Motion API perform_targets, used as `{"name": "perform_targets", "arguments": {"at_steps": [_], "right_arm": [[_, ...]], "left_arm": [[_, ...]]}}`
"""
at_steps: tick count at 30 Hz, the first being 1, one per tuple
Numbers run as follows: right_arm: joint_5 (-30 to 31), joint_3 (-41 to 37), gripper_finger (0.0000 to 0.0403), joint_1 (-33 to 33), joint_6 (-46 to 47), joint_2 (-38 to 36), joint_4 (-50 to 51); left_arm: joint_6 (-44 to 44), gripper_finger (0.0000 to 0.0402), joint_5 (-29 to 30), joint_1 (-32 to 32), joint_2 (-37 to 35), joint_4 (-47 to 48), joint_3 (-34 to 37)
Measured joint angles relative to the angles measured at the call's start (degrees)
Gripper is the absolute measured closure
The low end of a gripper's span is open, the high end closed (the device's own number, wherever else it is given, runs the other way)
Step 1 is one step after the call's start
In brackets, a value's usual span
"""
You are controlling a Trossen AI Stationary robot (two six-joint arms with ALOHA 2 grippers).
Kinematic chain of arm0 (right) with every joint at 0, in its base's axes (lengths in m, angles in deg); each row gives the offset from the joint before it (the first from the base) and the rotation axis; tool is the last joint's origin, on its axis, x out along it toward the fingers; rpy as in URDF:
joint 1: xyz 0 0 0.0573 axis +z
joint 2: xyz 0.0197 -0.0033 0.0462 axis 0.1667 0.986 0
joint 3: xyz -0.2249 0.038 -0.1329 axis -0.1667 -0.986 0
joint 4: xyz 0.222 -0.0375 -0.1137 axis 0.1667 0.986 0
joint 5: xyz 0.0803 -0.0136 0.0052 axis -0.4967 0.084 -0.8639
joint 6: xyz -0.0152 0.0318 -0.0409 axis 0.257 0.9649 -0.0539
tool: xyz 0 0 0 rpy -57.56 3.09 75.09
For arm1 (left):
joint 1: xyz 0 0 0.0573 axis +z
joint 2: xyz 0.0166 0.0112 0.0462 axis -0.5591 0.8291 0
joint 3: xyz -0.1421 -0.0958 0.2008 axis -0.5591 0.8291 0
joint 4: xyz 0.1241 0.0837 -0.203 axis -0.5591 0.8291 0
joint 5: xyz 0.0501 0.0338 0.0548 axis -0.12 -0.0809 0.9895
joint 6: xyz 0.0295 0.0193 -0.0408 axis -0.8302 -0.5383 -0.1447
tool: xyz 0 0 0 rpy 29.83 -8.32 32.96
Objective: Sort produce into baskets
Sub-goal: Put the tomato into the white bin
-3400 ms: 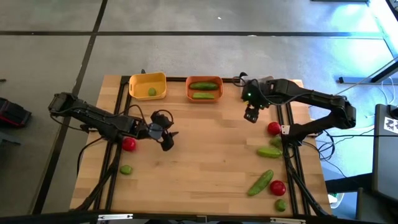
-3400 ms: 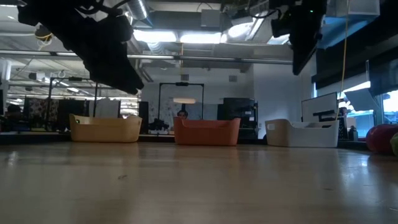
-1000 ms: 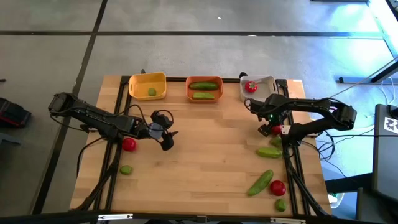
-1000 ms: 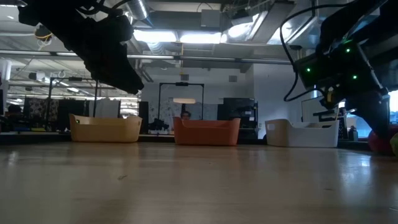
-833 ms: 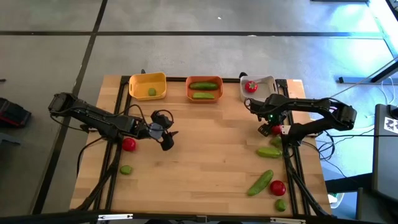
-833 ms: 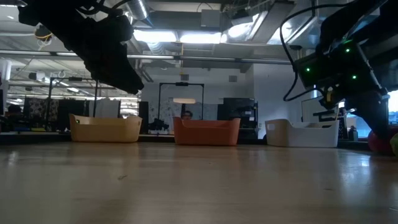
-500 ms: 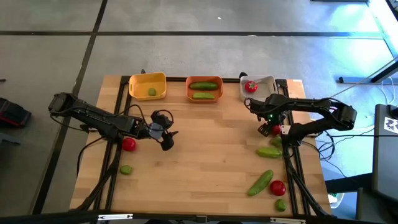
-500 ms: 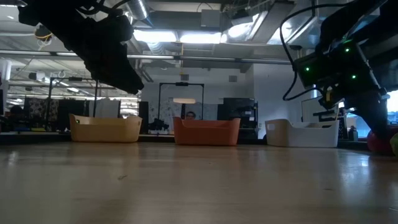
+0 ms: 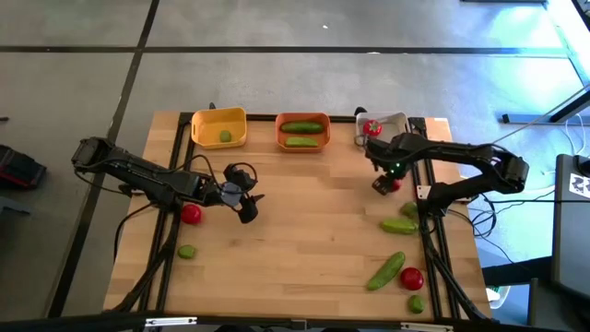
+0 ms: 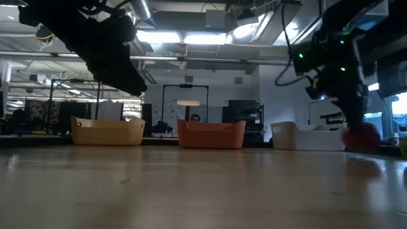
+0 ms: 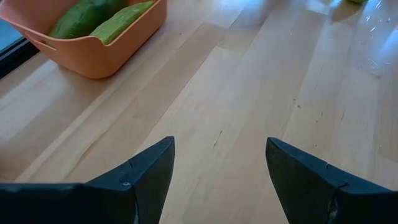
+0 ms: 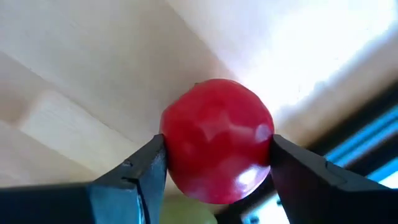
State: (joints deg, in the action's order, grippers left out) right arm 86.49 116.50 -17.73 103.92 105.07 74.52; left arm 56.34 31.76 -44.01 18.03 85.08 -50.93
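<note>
A red tomato is being gripped by the right claw, right of frame centre; left claw is being held open, empty.

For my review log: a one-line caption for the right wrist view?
Right gripper shut on a red tomato above the wooden table.

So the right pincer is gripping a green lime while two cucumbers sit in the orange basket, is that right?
Not quite. The right pincer is gripping a red tomato, not a lime, as the right wrist view shows. The two cucumbers do sit in the orange basket.
</note>
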Motion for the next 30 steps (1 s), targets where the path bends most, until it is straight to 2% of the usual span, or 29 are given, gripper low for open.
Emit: {"name": "perform_targets", "arguments": {"at_steps": [9, 14, 19, 25, 30], "right_arm": [[-6.3, 2.3, 0.0169, 0.0, -2.6, 0.0, -16.6], [-6.8, 2.3, 0.0169, 1.0, -3.1, 0.0, -26.5], [-6.7, 2.3, 0.0169, 4.9, -4.6, 0.4, -37.2], [-1.6, 2.2, 0.0169, 10.2, -6.0, 2.9, -48.0], [2.5, 2.2, 0.0169, 13.8, -6.3, 8.1, -54.8]], "left_arm": [[0.2, 0.0153, 0.0, 0.0, 0.0, -0.1, 0.0], [0.3, 0.0153, 0.0, 0.0, 0.0, -0.2, 0.0], [-0.1, 0.0153, 0.0, 0.0, 0.0, -1.9, 0.0], [-1.3, 0.0153, 0.0, 0.0, 0.0, -3.2, 0.0], [-1.3, 0.0153, 0.0, 0.0, 0.0, -2.9, 0.0]]}}
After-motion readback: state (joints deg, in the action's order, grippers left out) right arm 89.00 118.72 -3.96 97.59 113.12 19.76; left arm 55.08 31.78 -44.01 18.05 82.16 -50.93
